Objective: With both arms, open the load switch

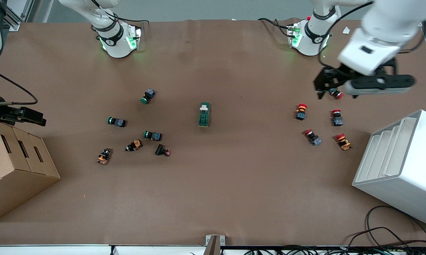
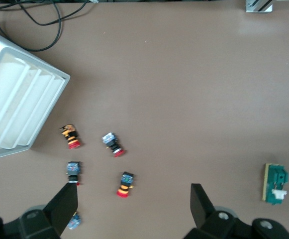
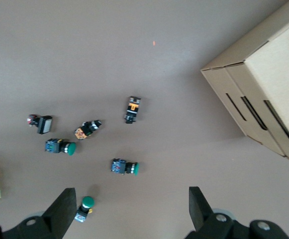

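I see the right end effector (image 1: 39, 120) spread wide by the cardboard box (image 1: 14, 166). Load switch (image 1: 204, 114) mid-desk, long axis running toward the bases — untouched. Left end effector (image 1: 331, 85) spread wide too, over red buttons — slightly nearer.

I see the load switch (image 1: 204, 114), a small dark-green rectangular block with a white lever piece at its upper end, lying flat near the centre of the front frame. It sits alone on the brown tabletop, untouched.
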`<state>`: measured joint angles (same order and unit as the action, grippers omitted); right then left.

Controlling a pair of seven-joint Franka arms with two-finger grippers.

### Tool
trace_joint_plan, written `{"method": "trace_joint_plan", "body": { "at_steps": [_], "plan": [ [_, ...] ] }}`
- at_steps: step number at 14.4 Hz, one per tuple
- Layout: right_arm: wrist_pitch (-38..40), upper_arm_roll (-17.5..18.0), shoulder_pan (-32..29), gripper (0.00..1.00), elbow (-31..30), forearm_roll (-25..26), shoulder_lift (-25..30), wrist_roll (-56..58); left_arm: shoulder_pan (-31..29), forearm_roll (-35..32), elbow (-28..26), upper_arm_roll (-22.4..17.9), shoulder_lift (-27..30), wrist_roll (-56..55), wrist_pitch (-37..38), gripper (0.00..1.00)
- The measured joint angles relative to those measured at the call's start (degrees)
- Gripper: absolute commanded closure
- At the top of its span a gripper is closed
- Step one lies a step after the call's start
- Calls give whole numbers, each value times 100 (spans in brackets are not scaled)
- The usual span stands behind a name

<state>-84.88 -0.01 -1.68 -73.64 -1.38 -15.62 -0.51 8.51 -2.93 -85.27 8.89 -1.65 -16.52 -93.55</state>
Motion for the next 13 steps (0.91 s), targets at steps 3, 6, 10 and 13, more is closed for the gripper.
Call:
{"method": "trace_joint_plan", "body": {
  "at_steps": [3, 6, 10, 13],
  "plan": [
    [425, 2, -3, 0, 48, -145, 52, 0, -161, 97, -274, -386, 267, 677, 184, 0],
    [599, -6, -29, 0, 31, -147, 264, 0, -248, 173, -616, -513, 538, 853, 279, 0],
    [445, -9, -68, 0, -548, -113, 892, 8, -245, 259, -1090, -540, 850, 870, 281, 0],
    [104, 8, -68, 0, -1317, -77, 1496, 12, -246, 260, -1216, -604, 916, 938, 280, 0]
  ]
}}
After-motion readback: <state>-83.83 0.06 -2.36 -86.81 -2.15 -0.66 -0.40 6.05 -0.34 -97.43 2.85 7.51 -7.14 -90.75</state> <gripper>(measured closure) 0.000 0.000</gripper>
